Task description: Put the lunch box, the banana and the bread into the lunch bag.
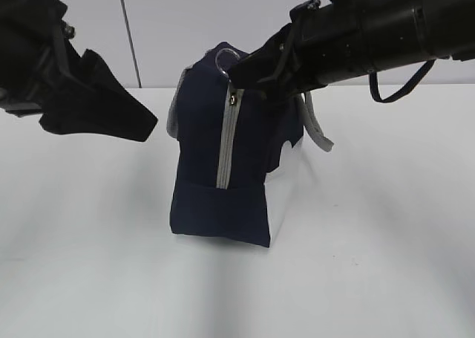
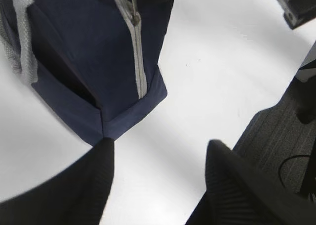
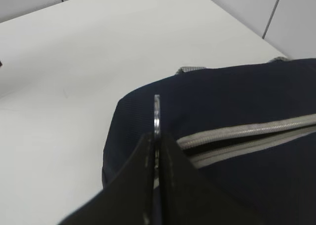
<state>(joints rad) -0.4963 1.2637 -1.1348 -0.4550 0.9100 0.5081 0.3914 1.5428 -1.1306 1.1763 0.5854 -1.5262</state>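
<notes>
Currently: lunch bag upright mid-table, zipper strip facing the exterior camera | right gripper pinched closed on the metal ring pull at the bag's top | left gripper spread wide, holding nothing, in the air to the left of the bag.

The exterior camera faces the lunch bag along the counter at object height; both wrist cameras look down at close range, sharing its grey zipper.
</notes>
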